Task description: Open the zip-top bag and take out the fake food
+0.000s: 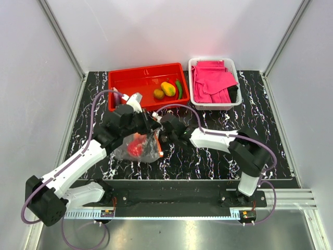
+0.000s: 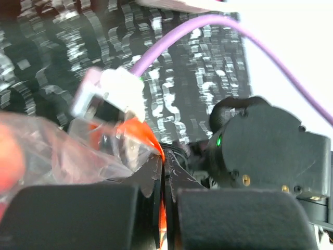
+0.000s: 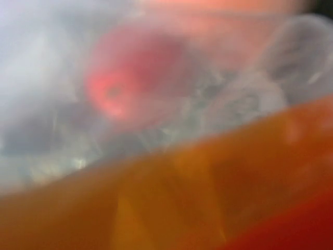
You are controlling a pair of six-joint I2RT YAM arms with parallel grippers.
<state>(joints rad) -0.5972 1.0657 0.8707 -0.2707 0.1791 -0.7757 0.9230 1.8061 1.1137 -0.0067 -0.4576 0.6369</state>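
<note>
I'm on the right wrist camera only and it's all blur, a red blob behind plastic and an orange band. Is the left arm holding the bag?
Observer: Yes. The left wrist view shows the left fingers shut on the zip-top bag, right at its red-orange zip strip.
Operator: Is any food out of the bag?
Observer: Five pieces lie in the red tray: a kiwi, a mango, a green chili, a red chili and an eggplant.
Operator: And inside the bag?
Observer: From above, a red piece shows through the plastic. I cannot tell whether there is more.
</note>
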